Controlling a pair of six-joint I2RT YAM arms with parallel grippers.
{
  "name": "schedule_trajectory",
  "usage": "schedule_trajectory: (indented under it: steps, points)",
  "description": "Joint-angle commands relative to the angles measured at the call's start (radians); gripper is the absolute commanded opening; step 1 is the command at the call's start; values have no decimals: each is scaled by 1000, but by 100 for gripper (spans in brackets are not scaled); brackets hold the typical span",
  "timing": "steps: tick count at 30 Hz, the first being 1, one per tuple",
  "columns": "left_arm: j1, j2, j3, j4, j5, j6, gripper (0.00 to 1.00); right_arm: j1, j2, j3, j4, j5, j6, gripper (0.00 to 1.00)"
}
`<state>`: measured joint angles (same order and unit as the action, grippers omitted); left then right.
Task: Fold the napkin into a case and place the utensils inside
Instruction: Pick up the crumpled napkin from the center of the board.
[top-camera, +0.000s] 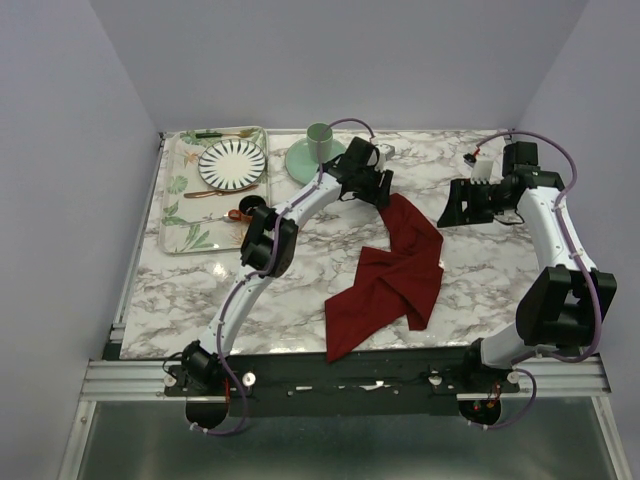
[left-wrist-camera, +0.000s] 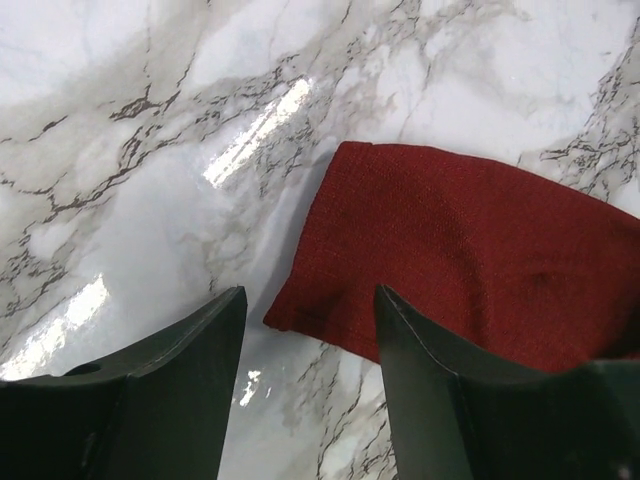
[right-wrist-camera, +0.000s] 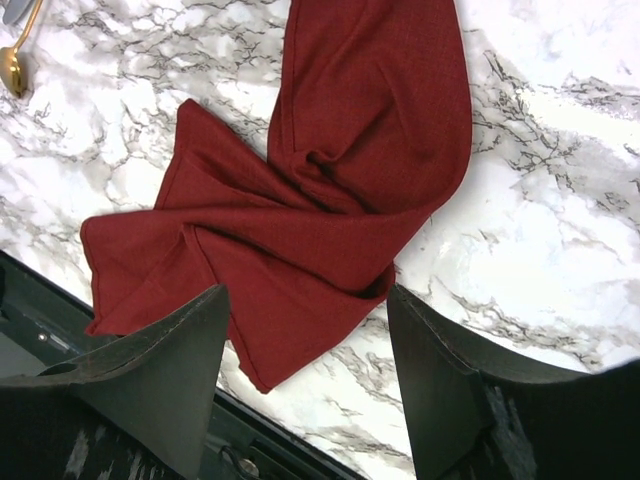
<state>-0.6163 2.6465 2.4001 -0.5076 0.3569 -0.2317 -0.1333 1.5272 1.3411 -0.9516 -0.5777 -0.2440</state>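
Observation:
The dark red napkin (top-camera: 395, 270) lies crumpled and twisted on the marble table, running from the centre toward the near edge. My left gripper (top-camera: 378, 190) is at its far end. In the left wrist view the fingers stand apart with the napkin (left-wrist-camera: 470, 250) corner just ahead of the gap, so the left gripper (left-wrist-camera: 310, 300) is open. My right gripper (top-camera: 447, 215) hovers to the right of the cloth, and the right gripper (right-wrist-camera: 307, 295) is open and empty over the napkin (right-wrist-camera: 330, 180). A gold spoon (right-wrist-camera: 12, 60) and a silver tip (right-wrist-camera: 15, 8) show at the left edge of that view.
A leaf-patterned tray (top-camera: 175, 215) at the far left holds a striped plate (top-camera: 232, 163), a green-handled utensil (top-camera: 215, 134) and a brown-gold one (top-camera: 205, 194). A green cup (top-camera: 319, 140) on its saucer (top-camera: 300, 162) stands behind the left gripper. The black front rail (top-camera: 350, 365) borders the napkin's near end.

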Motion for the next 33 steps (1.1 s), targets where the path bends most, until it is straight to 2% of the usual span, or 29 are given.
schedule_trajectory:
  steps: [1,5,8,9,11,12,15,18,19,23,26,29,30,31,33]
  points:
    - [-5,72,31,14,74,-44,59,-17,4,35,-44,-22,0,73]
    - [-5,79,45,21,82,-40,48,-25,7,44,-59,-36,-5,73]
    - [-5,60,44,12,94,-28,33,-31,2,50,-70,-45,-12,73]
    - [-5,52,44,3,103,-12,25,-32,-5,52,-73,-47,-15,73]
    - [-5,8,41,-6,112,2,13,-35,-12,58,-79,-54,-20,73]
    - [-5,-14,37,-15,119,15,0,-37,-19,59,-82,-57,-20,73]
    - [-13,-118,36,-55,97,58,0,-43,-47,64,-85,-68,-28,73]
    - [-36,-249,48,-138,76,220,0,-48,-85,66,-82,-76,-40,73]
    - [-71,-284,47,-166,45,333,0,-49,-94,66,-82,-77,-43,73]
    - [-190,-480,4,-256,-102,561,0,-63,-128,76,-81,-99,-40,75]
    - [-256,-558,7,-307,-118,604,0,-83,-127,87,-82,-125,-29,75]
    - [-273,-650,27,-353,-14,595,0,-109,-121,96,-99,-149,-35,76]
    - [-273,-684,18,-392,85,589,0,-112,-124,96,-105,-155,-43,76]
    - [-273,-727,-60,-408,134,595,0,-114,-127,96,-110,-162,-67,76]
    - [-273,-909,-225,-416,212,647,0,-114,-134,89,-125,-200,-93,77]
